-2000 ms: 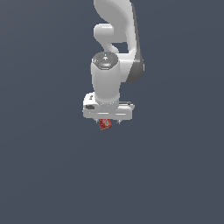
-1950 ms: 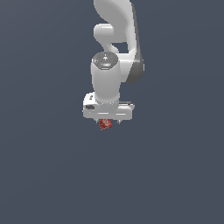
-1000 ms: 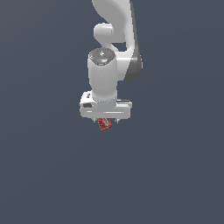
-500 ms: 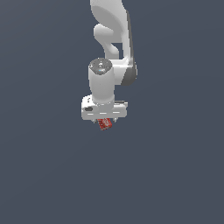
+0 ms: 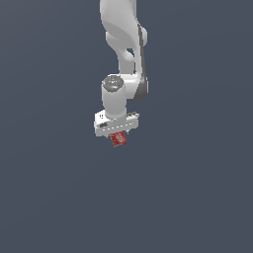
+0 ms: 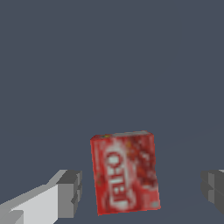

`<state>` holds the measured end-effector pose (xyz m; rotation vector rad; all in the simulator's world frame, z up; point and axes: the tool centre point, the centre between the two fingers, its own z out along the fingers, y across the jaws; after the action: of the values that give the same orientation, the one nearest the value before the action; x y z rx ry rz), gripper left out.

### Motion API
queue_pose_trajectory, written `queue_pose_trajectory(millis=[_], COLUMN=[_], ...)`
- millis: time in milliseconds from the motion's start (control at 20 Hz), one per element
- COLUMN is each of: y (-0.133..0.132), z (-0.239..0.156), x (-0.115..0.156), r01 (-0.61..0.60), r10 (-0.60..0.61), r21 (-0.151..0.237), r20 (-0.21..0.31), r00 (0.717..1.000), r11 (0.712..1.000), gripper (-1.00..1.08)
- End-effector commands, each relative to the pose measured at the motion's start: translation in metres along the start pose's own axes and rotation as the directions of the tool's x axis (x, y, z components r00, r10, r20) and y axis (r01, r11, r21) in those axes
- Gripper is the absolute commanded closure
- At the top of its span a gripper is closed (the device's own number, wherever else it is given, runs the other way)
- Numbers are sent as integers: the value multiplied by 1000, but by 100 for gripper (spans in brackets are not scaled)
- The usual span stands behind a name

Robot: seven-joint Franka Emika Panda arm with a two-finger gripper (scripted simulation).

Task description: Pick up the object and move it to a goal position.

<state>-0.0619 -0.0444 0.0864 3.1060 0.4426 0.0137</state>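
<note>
Item: red object (image 5: 118, 139), box-like, one broad face printed with white lettering and speckled markings; narrower than the tool. Location: directly beneath the tool (image 5: 117, 134), between the two fingers, its printed face turned toward the wrist camera. In the wrist view the object (image 6: 125, 171) sits slightly tilted and somewhat nearer one finger (image 6: 70, 193) than the other.

Item: tool, white body, grey finger pads, mounted on a white arm (image 5: 123, 54) reaching down from above. State: spread apart; the wrist view shows a clear gap of worktop on each side of the object, neither pad touching it.

Item: worktop (image 5: 197, 188), plain dark grey-blue, unmarked. Whether the object rests on it or how high the tool stands above it cannot be told from either view. No goal marker is visible.

Step in hand, by judgement: the grasp is not yet made. To do it well, centre the tool so the object lies midway between the pads, and turn the wrist a little so the pads meet the object's two narrow flanks squarely instead of on a corner. Lower until the pads cover the middle of those flanks, then close evenly. An off-centre close would likely push the box sideways or twist it before it is held.
</note>
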Motion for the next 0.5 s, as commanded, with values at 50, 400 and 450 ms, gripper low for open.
queue_pose_trajectory(millis=[50, 400, 450], y=[-2, -5, -5], z=[11, 21, 21], x=[-13, -24, -24], r01=[47, 88, 88], r10=[-47, -88, -88], r21=[3, 6, 6], r20=[4, 8, 8], r00=[999, 996, 996], r11=[999, 996, 996], gripper=[-92, -92, -92])
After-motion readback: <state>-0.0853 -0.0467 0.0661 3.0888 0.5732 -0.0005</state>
